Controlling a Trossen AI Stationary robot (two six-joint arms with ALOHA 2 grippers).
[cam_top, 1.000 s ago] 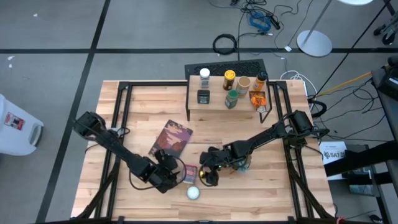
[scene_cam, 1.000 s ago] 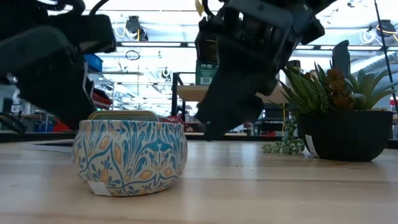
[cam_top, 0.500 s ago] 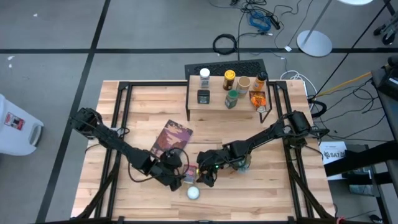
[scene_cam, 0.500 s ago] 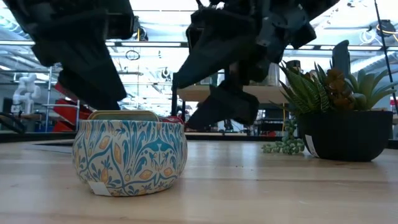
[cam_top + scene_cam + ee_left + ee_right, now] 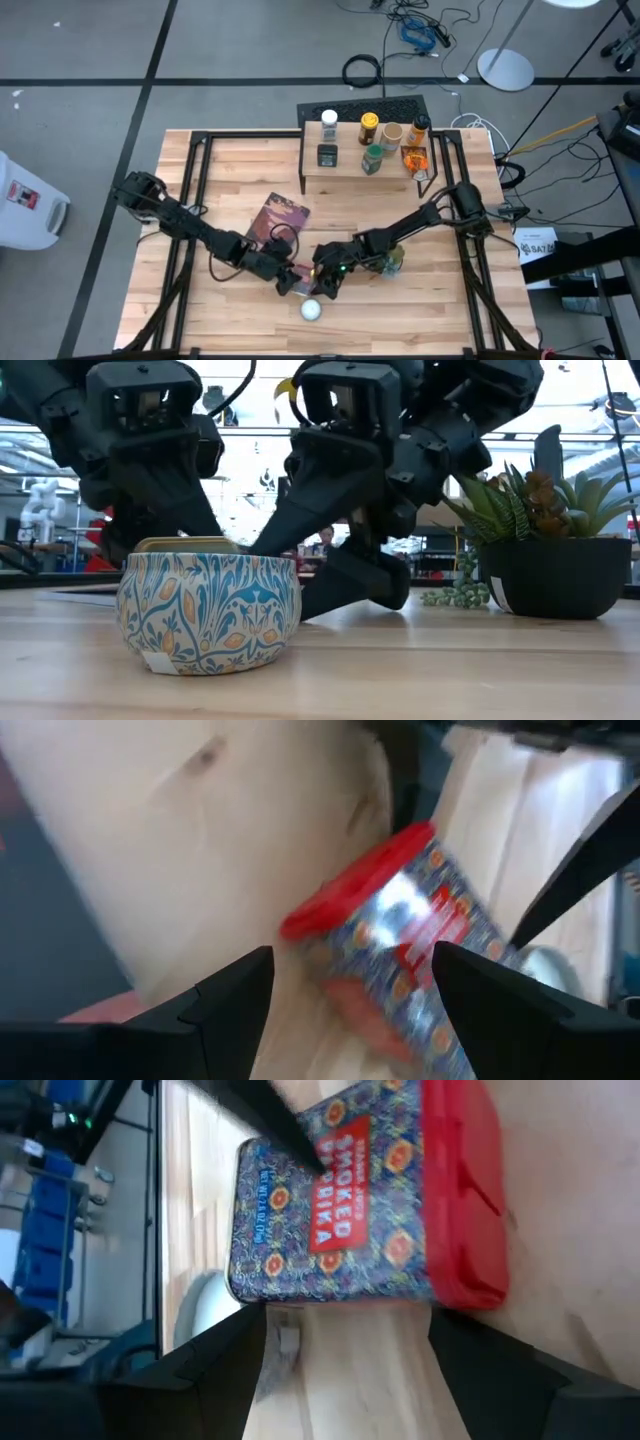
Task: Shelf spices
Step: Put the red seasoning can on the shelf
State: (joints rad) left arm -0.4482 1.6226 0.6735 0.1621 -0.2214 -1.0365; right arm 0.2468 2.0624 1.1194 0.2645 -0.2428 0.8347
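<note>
One red-lidded paprika tin (image 5: 360, 1210), lying flat near the desk's front edge: rigid, light, slick; grip its flat sides. Left gripper (image 5: 345, 975) and right gripper (image 5: 345, 1330) both spread, empty.

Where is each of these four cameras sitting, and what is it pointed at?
High view: overhead, straight down on table, both arms, shelf.
Low view: at table-top height, across patterned tin and potted plant; arms drop in from above.
Left wrist view: past its own fingers at the red-lidded paprika tin.
Right wrist view: the same paprika tin, shared.
</note>
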